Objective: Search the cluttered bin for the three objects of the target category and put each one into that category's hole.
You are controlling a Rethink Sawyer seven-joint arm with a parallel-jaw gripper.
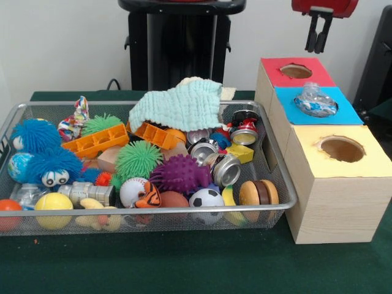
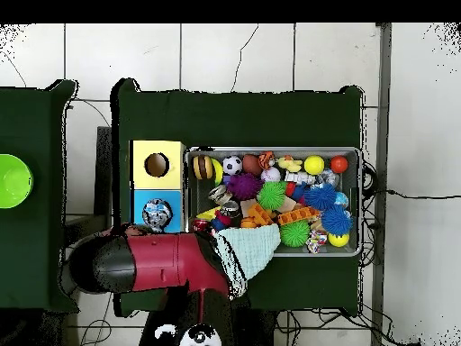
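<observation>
The wire mesh bin is full of toys; in the overhead view it lies right of the boxes. One clear plastic bottle lies on its side across the blue-surround hole, partly sunk in, and also shows from above. Another clear bottle-like thing lies at the bin's front left corner. My gripper hangs high above the red-surround hole, shut and empty, well clear of the bottle. In the overhead view the arm hides the gripper.
The red-surround hole and yellow-surround hole flank the blue one on the wooden boxes. Silver cans, a pale green cloth, spiky balls, a small soccer ball and orange blocks fill the bin.
</observation>
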